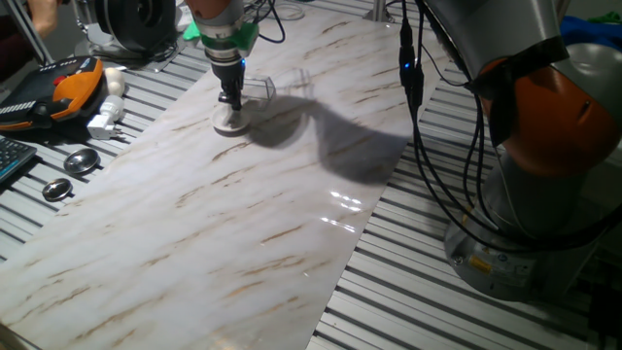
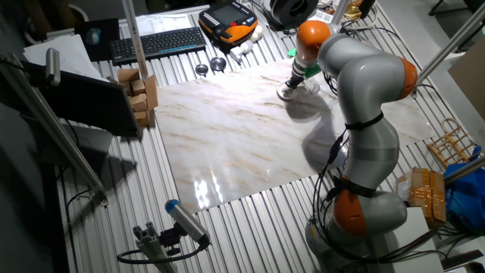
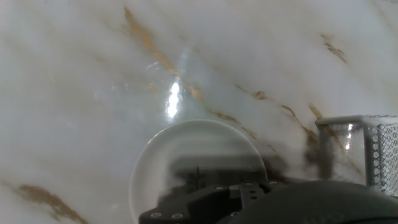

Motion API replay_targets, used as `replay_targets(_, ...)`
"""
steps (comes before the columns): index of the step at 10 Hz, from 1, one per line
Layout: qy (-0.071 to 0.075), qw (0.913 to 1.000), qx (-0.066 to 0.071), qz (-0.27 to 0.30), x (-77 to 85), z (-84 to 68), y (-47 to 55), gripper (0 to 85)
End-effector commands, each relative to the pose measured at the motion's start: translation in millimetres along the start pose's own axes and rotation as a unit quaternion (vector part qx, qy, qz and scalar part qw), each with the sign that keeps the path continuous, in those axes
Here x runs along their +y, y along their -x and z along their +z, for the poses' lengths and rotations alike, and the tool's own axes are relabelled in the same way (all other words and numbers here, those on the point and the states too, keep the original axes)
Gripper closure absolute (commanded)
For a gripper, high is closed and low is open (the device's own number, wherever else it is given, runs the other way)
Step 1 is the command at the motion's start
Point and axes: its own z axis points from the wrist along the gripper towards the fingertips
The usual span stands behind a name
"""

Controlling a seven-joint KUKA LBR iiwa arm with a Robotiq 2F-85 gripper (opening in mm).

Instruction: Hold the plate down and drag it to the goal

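White marble-patterned board with brown veins [image 1: 243,214] covers the ribbed metal desk [image 1: 408,301], and the small round white shallow plate [image 1: 230,121] lies on it near the board's far edge in the one fixed view. The black two-finger hand [image 1: 230,100] of the grey and orange arm [image 2: 364,83] stands upright on the plate's centre, its tips pressing down onto the dish. Whether the fingers are fully together I cannot tell; the hand view shows only the dark body of the hand over the plate's near half.

Just beside the plate, toward the board's far edge, stands the small transparent clear-plastic bracket with low walls [image 1: 260,88], the goal. In the hand view the goal [image 3: 367,149] shows at the right, apart from the plate [image 3: 186,149], with a strip of bare marble between them. The plate is therefore outside the goal.

Off the board's left edge in the one fixed view, on the ribbed desk, lie two grey metal round discs [image 1: 81,161], an orange and black handheld controller [image 1: 58,92] and a white plug adapter [image 1: 105,122]. In the other fixed view a black keyboard [image 2: 155,43] sits by the desk's far edge.
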Motion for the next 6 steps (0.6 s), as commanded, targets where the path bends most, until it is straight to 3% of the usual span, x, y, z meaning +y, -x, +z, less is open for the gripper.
replay_targets(1,0.0,1.0,0.0,-0.001,-1.0,-0.4,-0.2,85.0)
replay_targets(6,-0.002,1.0,0.001,-0.002,-7.8,-0.5,-2.2,85.0)
